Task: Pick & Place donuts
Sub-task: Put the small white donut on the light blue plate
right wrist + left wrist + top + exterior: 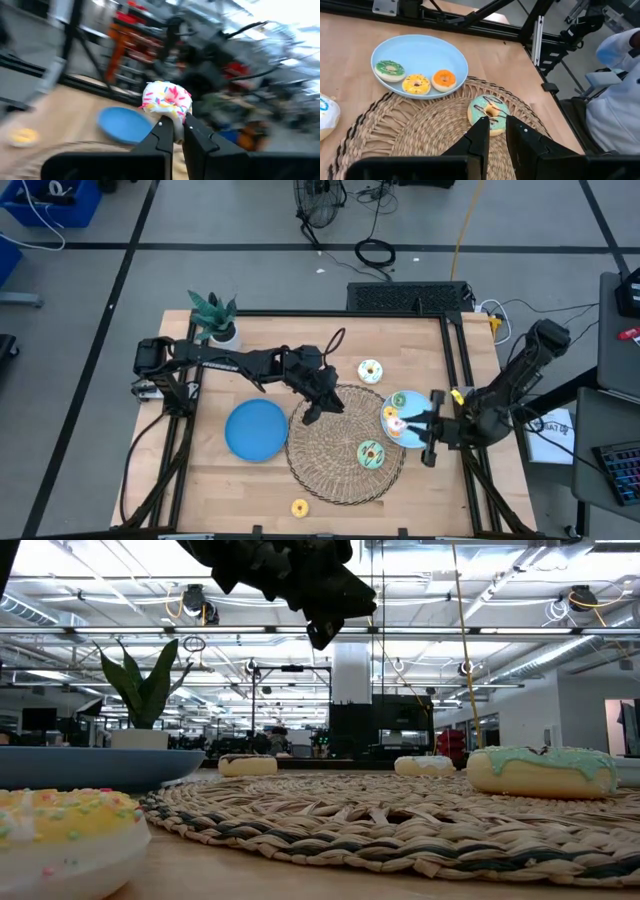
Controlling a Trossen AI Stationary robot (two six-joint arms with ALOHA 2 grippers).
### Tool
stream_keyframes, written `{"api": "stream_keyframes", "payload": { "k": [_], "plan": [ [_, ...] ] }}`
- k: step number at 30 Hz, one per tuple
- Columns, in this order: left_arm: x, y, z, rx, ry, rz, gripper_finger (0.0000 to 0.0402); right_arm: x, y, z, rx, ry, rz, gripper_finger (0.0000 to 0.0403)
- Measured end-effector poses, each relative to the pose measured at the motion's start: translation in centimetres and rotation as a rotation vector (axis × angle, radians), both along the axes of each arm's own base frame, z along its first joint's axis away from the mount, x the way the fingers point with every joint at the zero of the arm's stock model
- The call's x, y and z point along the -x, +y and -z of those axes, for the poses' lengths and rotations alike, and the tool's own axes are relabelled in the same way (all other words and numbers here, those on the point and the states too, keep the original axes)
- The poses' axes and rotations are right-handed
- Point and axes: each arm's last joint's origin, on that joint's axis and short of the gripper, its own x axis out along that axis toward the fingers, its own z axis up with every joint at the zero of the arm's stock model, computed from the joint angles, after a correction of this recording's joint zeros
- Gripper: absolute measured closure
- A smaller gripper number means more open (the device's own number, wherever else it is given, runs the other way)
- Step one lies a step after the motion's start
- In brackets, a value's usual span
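From above, the left gripper (312,412) is held slightly open and empty over the wicker mat's (330,470) left edge. In the right wrist view, a white sprinkled donut (166,101) is grasped by the right gripper (178,131), lifted off the bench.

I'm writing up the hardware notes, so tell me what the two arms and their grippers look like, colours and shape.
Both arms are dark, near-black, jointed and slender. The left gripper and the right gripper each end in two flat, dark, tapering fingers. The right arm carries a small yellow marking near its wrist, and a dark cable loops above the left arm's forearm.
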Motion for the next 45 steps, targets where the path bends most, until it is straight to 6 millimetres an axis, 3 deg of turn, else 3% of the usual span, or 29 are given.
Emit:
{"api": "stream_keyframes", "payload": {
  "k": [6,9,14,22,30,45],
  "plan": [
    [0.0,0.0,0.0,0.011,0.006,-0.008,0.0334,-1.7,-1.7,0.5,-0.153,0.041,-0.136,0.0391],
    [0.0,0.0,0.1,0.015,0.016,-0.014,0.0334,-2.6,-3.1,0.2,-0.235,0.168,-0.152,0.0391],
    [0.0,0.0,0.1,0.013,0.02,-0.017,0.0334,-3.1,-5.8,0.0,-0.343,0.429,-0.002,0.0391],
    [0.1,-0.1,0.1,0.006,0.021,-0.011,0.0334,-1.3,-8.5,2.2,-0.49,0.673,0.276,0.0389],
    [0.1,-0.1,0.2,-0.015,0.016,0.002,0.0334,0.7,-9.5,4.7,-0.554,0.692,0.512,0.0388],
    [0.3,-1.0,0.6,-0.04,0.056,0.023,0.0334,3.0,-9.2,7.1,-0.674,0.686,0.468,0.0392]
  ]
}}
